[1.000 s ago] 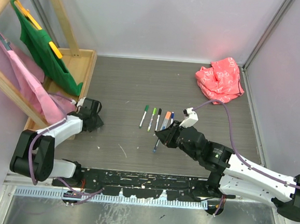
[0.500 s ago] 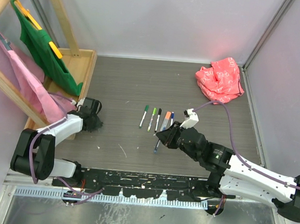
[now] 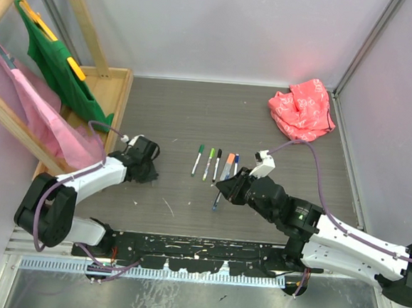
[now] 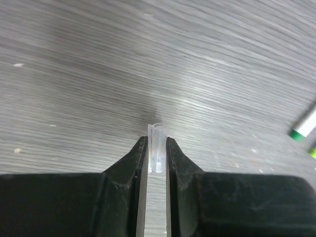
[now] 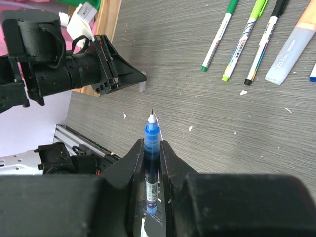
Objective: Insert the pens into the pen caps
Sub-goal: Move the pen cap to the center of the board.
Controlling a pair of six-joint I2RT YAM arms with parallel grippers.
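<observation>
Cap (image 4: 158, 150) clamped, left gripper (image 4: 157, 141); wrist-only | blue pen (image 5: 152, 131) clamped, right gripper (image 5: 152, 144)

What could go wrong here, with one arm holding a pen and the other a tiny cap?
1. The cap is pinched only at the very tips of the left end effector, so it might slip or pop out when pushed.
2. The pen in the right end effector has a fine tip and the cap's mouth is small; slight misalignment could make it miss.
3. Loose pens lie nearby and could get nudged.
</observation>
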